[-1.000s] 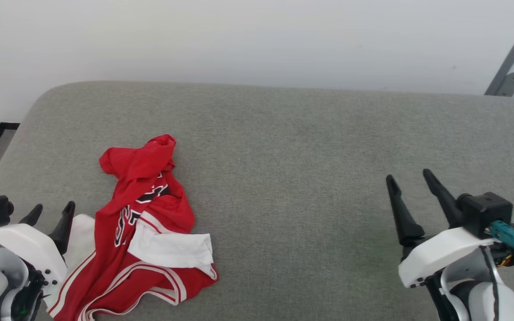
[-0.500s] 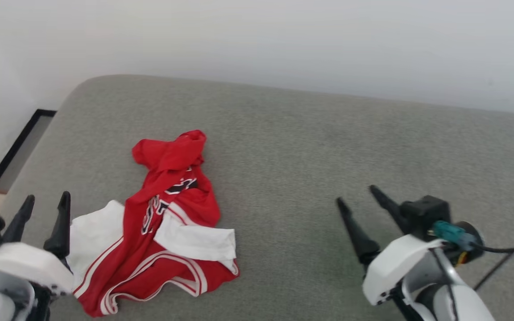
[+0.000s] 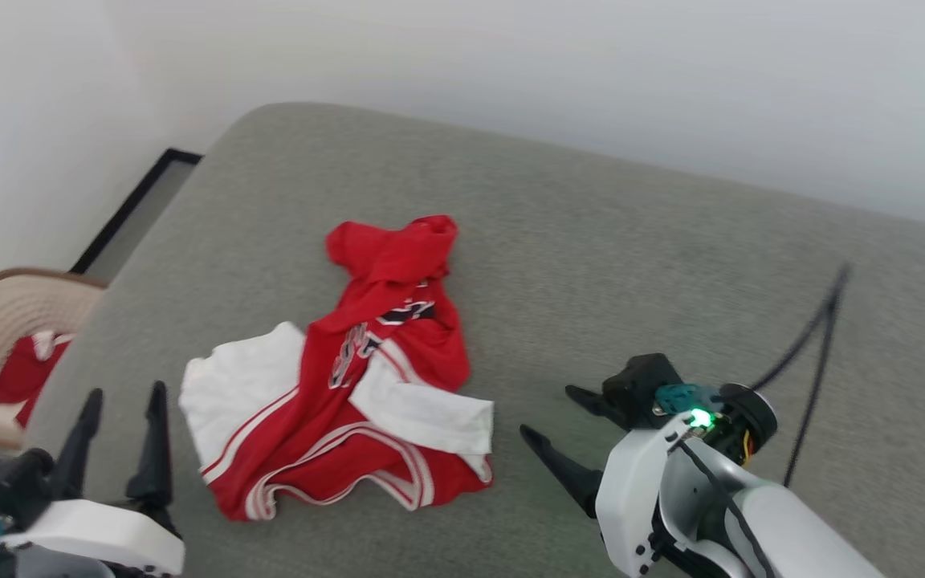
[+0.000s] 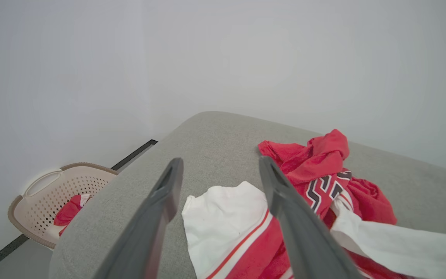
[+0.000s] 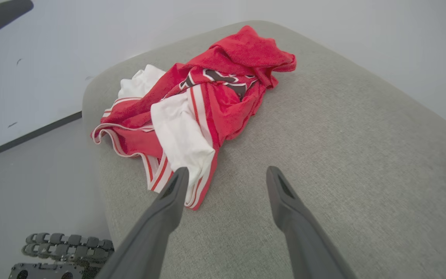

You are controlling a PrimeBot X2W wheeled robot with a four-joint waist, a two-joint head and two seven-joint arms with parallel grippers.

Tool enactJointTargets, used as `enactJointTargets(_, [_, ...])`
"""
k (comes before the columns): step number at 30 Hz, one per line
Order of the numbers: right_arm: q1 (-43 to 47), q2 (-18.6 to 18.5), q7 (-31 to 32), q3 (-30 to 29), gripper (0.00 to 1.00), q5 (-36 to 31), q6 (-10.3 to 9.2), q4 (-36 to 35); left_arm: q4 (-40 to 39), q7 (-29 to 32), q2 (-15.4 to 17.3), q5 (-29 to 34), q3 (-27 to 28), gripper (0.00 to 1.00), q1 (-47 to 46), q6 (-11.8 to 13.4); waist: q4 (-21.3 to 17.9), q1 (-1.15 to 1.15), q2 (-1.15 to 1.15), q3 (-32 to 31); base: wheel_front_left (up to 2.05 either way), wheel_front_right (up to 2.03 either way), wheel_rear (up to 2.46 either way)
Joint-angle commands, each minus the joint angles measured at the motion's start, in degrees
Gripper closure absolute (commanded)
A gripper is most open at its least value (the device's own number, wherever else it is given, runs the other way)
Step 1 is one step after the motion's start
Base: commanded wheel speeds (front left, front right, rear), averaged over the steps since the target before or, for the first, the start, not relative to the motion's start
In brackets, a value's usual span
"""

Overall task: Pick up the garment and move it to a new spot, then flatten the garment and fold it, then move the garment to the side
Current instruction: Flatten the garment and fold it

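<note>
Garment (image 3: 382, 361): a red jersey shirt with white short sleeves and striped trim, with black lettering partly showing. It lies crumpled on the grey upholstered surface (image 3: 631, 241).

Position: the shirt is just ahead of the left end effector (image 3: 126, 391) and toward its inner side. In the left wrist view, one white sleeve (image 4: 223, 217) lies between and beyond the fingers. From the right end effector (image 3: 547, 411) the shirt lies ahead and off to the left. In the right wrist view, the nearest striped corner (image 5: 192, 193) sits just beside the left fingertip.

End effector state: both stand wide and hold nothing. No contact with the cloth is evident.

Handling, as judged:
- The shirt looks light, soft and entirely limp, and will sag from any single hold.
- It is not fragile, and the knit looks unlikely to slip from a firm pinch.
- The layers are folded over one another, so a deep bite may gather more than one.

Recommended holds:
- For the move alone, any raised fold will do, and the near sleeve suits the left end effector.
- For flattening afterwards, two well-separated edge points serve better, such as the sleeve on one side and the striped corner on the other.
- The upholstery looks yielding, so a finger may press down to get under an edge.

Also noted: a beige basket (image 3: 37, 277) stands on the floor, outboard of the left end effector. It holds red cloth.
</note>
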Motion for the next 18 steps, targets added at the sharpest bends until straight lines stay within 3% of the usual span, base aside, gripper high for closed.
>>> enactJointTargets(1, [-1.36, -0.81, 0.96, 1.31, 0.0, 1.06, -0.04, 0.41, -0.1, -0.27, -0.85, 1.26, 0.6, 0.0, 0.64, -0.75, 1.76, 0.0, 0.0, 0.27, 0.0, 0.0, 0.0])
enactJointTargets(11, [-10.33, -5.38, 8.47, 8.49, 0.0, 6.56, -0.03, 7.16, 2.96, -0.26, -9.72, 6.79, 4.38, 0.0, -0.04, -6.74, 9.09, 0.0, 0.0, 1.93, 0.0, 0.0, 0.0])
enactJointTargets(18, [-16.87, -4.98, 11.58, 13.79, 0.0, 10.25, -0.04, 14.41, 4.39, -0.26, -13.73, 9.19, 6.59, 0.0, -0.96, -9.08, 11.4, 0.0, 0.0, 3.56, 0.0, 0.0, 0.0])
